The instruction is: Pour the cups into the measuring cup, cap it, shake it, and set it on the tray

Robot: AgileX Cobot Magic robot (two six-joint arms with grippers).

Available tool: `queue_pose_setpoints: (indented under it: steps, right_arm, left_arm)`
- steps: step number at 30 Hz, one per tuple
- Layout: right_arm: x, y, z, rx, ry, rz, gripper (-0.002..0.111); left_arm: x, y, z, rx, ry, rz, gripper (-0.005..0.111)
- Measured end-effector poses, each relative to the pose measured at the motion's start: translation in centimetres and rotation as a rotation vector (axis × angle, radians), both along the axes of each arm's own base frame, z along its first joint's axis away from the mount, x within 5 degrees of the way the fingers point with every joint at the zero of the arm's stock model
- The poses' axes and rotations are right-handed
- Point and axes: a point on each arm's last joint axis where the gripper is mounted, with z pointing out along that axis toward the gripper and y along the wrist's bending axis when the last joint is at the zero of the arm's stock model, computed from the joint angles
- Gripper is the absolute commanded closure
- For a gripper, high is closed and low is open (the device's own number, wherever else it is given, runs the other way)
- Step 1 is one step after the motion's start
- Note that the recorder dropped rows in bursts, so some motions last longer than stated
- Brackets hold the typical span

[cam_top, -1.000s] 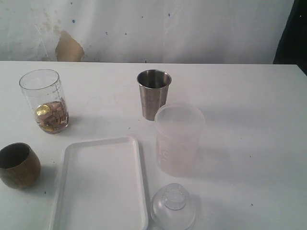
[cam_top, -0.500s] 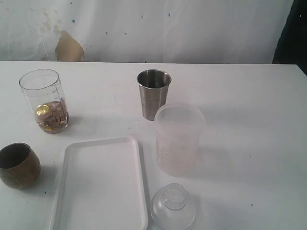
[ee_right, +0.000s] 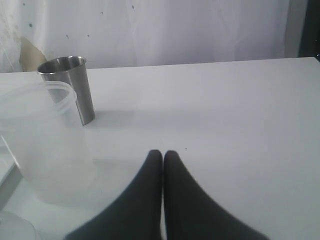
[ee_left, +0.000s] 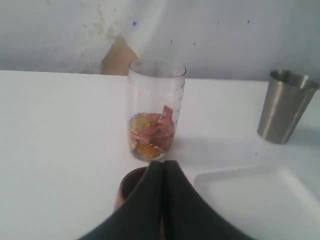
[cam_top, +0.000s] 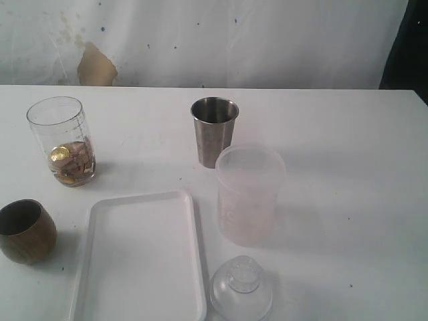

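Observation:
The clear measuring cup [cam_top: 61,140] [ee_left: 155,107] stands at the back left with gold and pink pieces in its bottom. A squat brown cup [cam_top: 25,230] [ee_left: 131,184] sits near the front left. The steel tumbler [cam_top: 214,131] [ee_left: 283,107] [ee_right: 70,85] stands mid-table. The white tray [cam_top: 137,257] [ee_left: 260,200] lies at the front. Neither arm shows in the exterior view. My left gripper [ee_left: 163,162] is shut and empty, held level short of the brown cup. Over bare table right of the frosted container, my right gripper [ee_right: 163,152] is shut and empty.
A frosted milky container [cam_top: 249,194] [ee_right: 42,142] stands in front of the steel tumbler. A clear domed lid [cam_top: 241,289] lies at the front edge beside the tray. A stained white wall backs the table.

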Motion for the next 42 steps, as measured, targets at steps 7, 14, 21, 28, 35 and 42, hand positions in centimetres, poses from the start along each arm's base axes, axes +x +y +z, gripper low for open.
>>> queue_pose_setpoints:
  steps: [7,14,21,28,35,42]
  right_arm:
    - [0.0,0.0,0.0,0.001,0.0,0.0,0.108]
    - [0.0,0.0,0.0,-0.004,0.002,0.001,0.108]
    - [0.0,0.0,0.0,-0.004,0.002,0.001,0.108]
    - [0.0,0.0,0.0,-0.004,0.002,0.001,0.108]
    - [0.0,0.0,0.0,-0.006,0.001,0.001,0.108]
    - [0.0,0.0,0.0,-0.006,0.001,0.001,0.108]
  left_arm:
    - [0.2,0.9,2.5,-0.398,-0.222,0.109,0.107]
    - [-0.2,1.4,4.9,-0.562,-0.337,0.126,0.107]
    - [0.3,0.5,13.0,-0.265,-0.387,0.046,0.107]
    - [3.8,-0.7,16.9,0.107,0.023,-0.037,0.107]
    - [7.6,-5.1,16.8,0.212,0.348,-0.448,0.107]
    - [10.2,-12.5,13.8,0.306,0.593,-0.977,0.107]
